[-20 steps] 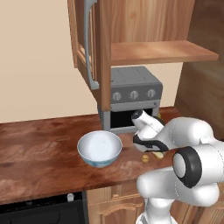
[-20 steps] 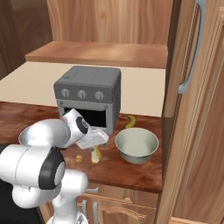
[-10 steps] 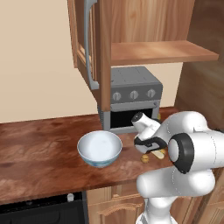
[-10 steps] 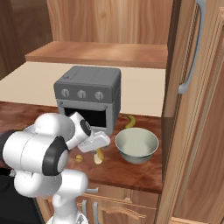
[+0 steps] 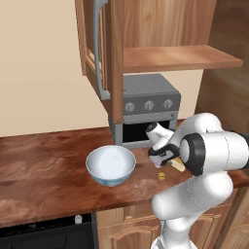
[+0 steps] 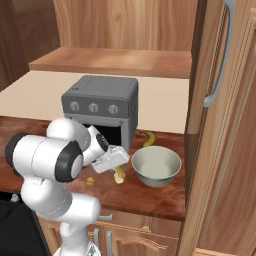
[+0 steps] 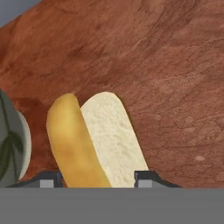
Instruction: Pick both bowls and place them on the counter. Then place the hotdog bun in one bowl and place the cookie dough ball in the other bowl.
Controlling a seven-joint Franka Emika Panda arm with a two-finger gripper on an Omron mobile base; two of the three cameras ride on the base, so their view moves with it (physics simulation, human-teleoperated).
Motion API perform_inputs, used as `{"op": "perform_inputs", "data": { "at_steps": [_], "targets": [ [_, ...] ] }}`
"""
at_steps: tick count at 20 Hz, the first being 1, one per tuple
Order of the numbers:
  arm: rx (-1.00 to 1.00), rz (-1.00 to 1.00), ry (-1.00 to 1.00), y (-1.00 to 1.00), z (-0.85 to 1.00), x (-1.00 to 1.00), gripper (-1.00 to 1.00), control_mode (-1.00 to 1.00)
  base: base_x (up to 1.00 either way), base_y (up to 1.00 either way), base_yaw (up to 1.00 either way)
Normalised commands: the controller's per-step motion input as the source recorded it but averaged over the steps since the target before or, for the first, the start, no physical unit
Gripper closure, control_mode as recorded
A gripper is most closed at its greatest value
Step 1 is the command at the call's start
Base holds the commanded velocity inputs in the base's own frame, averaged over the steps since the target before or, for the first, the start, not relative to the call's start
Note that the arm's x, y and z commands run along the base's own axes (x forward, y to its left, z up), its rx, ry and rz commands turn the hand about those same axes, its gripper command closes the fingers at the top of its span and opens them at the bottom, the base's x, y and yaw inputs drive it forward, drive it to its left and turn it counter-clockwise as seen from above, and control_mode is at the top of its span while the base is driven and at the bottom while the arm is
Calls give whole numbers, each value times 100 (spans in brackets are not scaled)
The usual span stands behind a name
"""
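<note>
Over the last second the end effector [image 7: 98, 179] has risen with the hotdog bun [image 7: 94, 140] at the hand view's bottom centre held in its grip; the bun is already lifted off the worktop [image 7: 166, 65].

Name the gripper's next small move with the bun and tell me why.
Probably keep the grip closed on the hotdog bun and carry it towards a bowl. In the hand view the bun is gripped between the two fingertips, above the counter. The gripper already holds it, so no repositioning seems needed.
</note>
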Motion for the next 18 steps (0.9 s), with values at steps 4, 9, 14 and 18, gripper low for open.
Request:
{"op": "perform_inputs", "data": {
  "at_steps": [4,9,14,18],
  "targets": [
    [0,2,12,0,-34,0,100,-100,0,0,0],
    [0,0,3,7,-11,-11,100,-100,0,0,0],
    [0,0,0,16,0,-28,100,-100,0,0,0],
    [0,0,-1,9,20,-45,100,-100,0,0,0]
  ]
}}
